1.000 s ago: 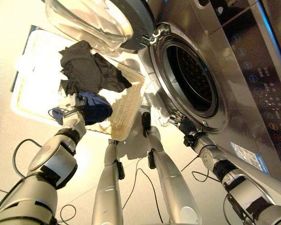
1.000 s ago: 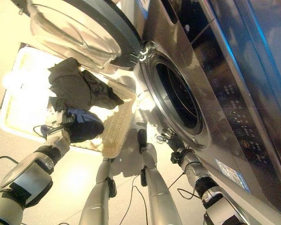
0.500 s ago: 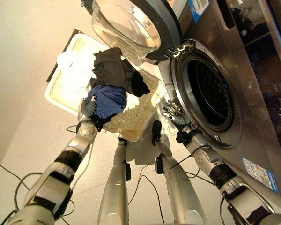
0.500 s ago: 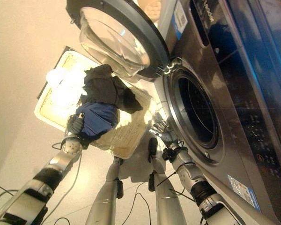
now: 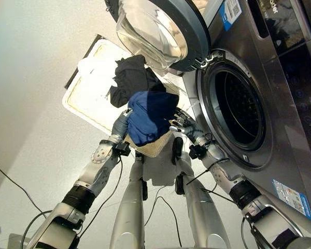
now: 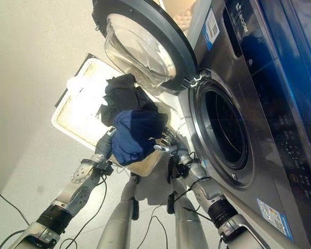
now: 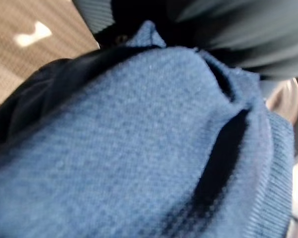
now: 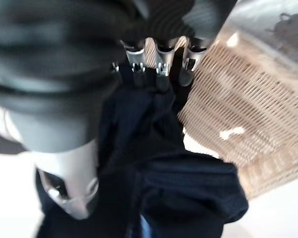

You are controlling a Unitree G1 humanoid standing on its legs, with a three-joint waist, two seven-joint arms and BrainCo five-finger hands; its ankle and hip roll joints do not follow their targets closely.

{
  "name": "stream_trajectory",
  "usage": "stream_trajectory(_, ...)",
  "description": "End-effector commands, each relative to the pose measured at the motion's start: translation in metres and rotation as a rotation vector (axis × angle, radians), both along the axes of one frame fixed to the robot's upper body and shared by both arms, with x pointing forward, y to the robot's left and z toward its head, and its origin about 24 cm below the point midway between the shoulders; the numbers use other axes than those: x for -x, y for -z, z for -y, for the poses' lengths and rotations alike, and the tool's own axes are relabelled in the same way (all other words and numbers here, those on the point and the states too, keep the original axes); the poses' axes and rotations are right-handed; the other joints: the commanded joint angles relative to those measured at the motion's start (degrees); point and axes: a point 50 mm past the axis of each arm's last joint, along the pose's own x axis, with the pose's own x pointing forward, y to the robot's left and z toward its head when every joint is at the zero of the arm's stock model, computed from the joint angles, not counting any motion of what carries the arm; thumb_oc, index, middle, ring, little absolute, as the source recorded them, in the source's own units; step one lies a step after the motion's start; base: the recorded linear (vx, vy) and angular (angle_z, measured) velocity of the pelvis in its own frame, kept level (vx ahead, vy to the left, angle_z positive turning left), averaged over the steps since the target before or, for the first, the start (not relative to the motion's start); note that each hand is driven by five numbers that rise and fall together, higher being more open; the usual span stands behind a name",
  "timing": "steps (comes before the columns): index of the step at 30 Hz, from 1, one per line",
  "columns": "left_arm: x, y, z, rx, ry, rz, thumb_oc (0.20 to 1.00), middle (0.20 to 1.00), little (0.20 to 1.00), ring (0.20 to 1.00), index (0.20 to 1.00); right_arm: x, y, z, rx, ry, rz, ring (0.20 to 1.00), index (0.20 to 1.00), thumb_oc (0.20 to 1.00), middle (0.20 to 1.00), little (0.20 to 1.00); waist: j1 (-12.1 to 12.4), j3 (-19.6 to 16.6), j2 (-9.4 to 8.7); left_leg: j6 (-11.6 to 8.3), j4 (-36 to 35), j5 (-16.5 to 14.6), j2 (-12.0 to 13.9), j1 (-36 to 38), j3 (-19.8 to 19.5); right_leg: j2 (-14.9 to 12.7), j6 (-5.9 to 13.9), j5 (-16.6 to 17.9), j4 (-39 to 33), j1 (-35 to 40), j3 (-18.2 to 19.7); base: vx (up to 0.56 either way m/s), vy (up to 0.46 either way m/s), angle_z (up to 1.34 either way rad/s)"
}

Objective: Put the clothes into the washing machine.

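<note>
While the left hand (image 5: pixel 120 124) lifts a blue garment (image 5: pixel 149 116), labels stay unreadable.

Markings before me, none legible. On the washing machine (image 5: pixel 280 78): a blue-and-white sticker (image 5: pixel 229 11) at the upper front beside the open door (image 5: pixel 160 31), print too small to make out; a second blue-and-white label (image 5: pixel 292 197) on the lower front panel, likewise unreadable; a column of small lit icons on the dark control panel (image 5: pixel 307 88), shapes indistinct; a short white wordmark near the panel's top, which I leave unread.
</note>
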Motion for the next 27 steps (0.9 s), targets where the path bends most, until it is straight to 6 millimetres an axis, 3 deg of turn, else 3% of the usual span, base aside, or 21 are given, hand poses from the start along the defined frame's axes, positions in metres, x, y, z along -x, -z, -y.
stream_trajectory(1, 0.005, -0.020, 0.019, 0.008, 0.132, 0.087, 0.200, 0.200, 0.200, 0.200, 0.200, 0.011, -0.014, -0.017, 0.058, -0.130, 0.088, 1.000, 1.000, 1.000, 1.000, 1.000, -0.21, -1.00, 0.82, 1.38, 2.15, -3.30, -5.05, 0.40, 1.27, -1.37, 5.72, 1.87, -2.61, 2.34, 1.05, -0.01, -0.038, 0.01)
stream_trajectory(6, 0.006, -0.026, 0.027, -0.066, 0.190, 0.092, 0.200, 0.200, 0.200, 0.200, 0.200, 0.014, -0.011, -0.024, 0.096, -0.233, 0.048, 1.000, 1.000, 1.000, 1.000, 1.000, 0.03, -1.00, 0.68, 1.68, 2.72, -3.40, -5.24, 0.65, 1.16, -1.56, 5.74, 1.69, -2.29, 2.85, 0.95, 0.00, -0.026, 0.05)
stream_trajectory(14, 0.001, -0.022, 0.032, -0.276, 0.119, 0.089, 0.200, 0.200, 0.200, 0.200, 0.200, 0.028, -0.015, -0.042, 0.007, -0.412, 0.010, 1.000, 1.000, 1.000, 1.000, 1.000, 0.01, -1.00, -0.29, 1.81, 2.88, -3.42, -5.25, 0.64, 1.43, -1.38, 5.98, 1.91, -2.46, 2.86, 1.17, 0.01, -0.007, 0.02)
stream_trajectory(19, 0.002, -0.022, 0.034, -0.278, 0.149, 0.079, 0.200, 0.200, 0.200, 0.200, 0.200, 0.034, -0.012, -0.046, -0.013, -0.443, -0.031, 1.000, 1.000, 1.000, 1.000, 1.000, -0.26, -1.00, -0.89, 1.68, 2.87, -3.37, -5.00, 0.32, 2.10, -1.25, 6.03, 2.13, -2.69, 2.58, 1.21, 0.01, -0.001, 0.00)
stream_trajectory(20, 0.005, -0.020, 0.038, -0.276, 0.186, 0.074, 0.200, 0.200, 0.200, 0.200, 0.200, 0.036, -0.010, -0.046, -0.033, -0.452, -0.057, 0.630, 0.630, 0.630, 0.630, 0.630, -0.30, -1.00, -0.97, 1.66, 2.68, -3.37, -4.92, 0.48, 2.26, -1.23, 6.05, 2.10, -2.82, 2.69, 1.24, 0.00, 0.000, 0.00)
stream_trajectory(22, 0.008, -0.018, 0.043, -0.255, 0.227, 0.058, 0.200, 0.200, 0.200, 0.200, 0.200, 0.038, -0.009, -0.046, -0.076, -0.459, -0.081, 0.200, 0.200, 0.200, 0.200, 0.200, -0.39, -1.00, -1.03, 1.64, 2.81, -3.41, -4.92, 0.22, 2.35, -1.21, 6.00, 2.21, -2.88, 2.45, 1.31, 0.02, -0.004, -0.01)
stream_trajectory(23, 0.008, -0.019, 0.043, -0.254, 0.229, 0.059, 0.200, 0.200, 0.200, 0.200, 0.200, 0.038, -0.010, -0.046, -0.084, -0.460, -0.085, 0.200, 0.200, 0.200, 0.200, 0.200, -0.41, -1.00, -1.04, 1.64, 2.92, -3.37, -4.94, -0.03, 2.36, -1.22, 6.00, 2.31, -2.86, 2.24, 1.31, 0.04, -0.009, -0.01)
stream_trajectory(24, 0.009, -0.017, 0.047, -0.231, 0.221, 0.058, 0.533, 0.533, 0.533, 0.533, 0.533, 0.038, -0.006, -0.048, -0.119, -0.445, -0.115, 0.200, 0.200, 0.200, 0.200, 0.200, -0.48, -1.00, -1.05, 1.55, 2.97, -3.47, -4.93, -0.06, 2.41, -1.22, 6.01, 2.35, -2.93, 2.18, 1.33, 0.04, -0.007, -0.02)
stream_trajectory(25, 0.008, -0.015, 0.046, -0.239, 0.175, 0.068, 1.000, 1.000, 1.000, 1.000, 1.000, 0.037, -0.004, -0.048, -0.167, -0.423, -0.132, 0.200, 0.200, 0.200, 0.200, 0.200, -0.51, -1.00, -1.09, 1.55, 2.93, -3.54, -4.94, -0.09, 2.38, -1.22, 6.03, 2.39, -2.94, 2.05, 1.34, 0.05, -0.014, -0.03)
stream_trajectory(27, 0.005, -0.014, 0.044, -0.261, 0.100, 0.097, 1.000, 1.000, 1.000, 1.000, 1.000, 0.036, 0.000, -0.049, -0.225, -0.393, -0.168, 0.200, 0.200, 0.200, 0.200, 0.200, -0.54, -1.00, -1.18, 1.58, 2.93, -3.54, -5.00, -0.29, 2.38, -1.20, 6.05, 2.47, -2.98, 1.80, 1.26, 0.02, -0.009, -0.01)
